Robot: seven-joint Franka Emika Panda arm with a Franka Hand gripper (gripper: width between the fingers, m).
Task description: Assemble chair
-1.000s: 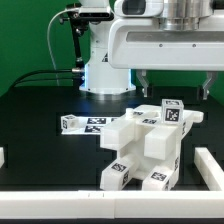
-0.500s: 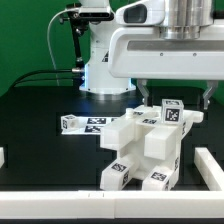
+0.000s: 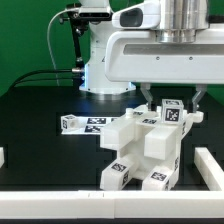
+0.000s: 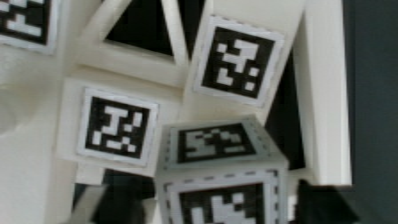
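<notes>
Robotics lab bench: black tabletop (image 3: 40, 105), green backdrop (image 3: 25, 40), fixed arm base (image 3: 105, 80), fiducial-tagged chair parts (image 3: 145, 145).

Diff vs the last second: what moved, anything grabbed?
The gripper came down over the chair assembly. Its jaws narrowed from wide open and now straddle the upright tagged piece on top. Small gaps still seem to show on both sides, so nothing looks gripped yet. The chair assembly and the loose bar on the exterior view's left stayed put.
</notes>
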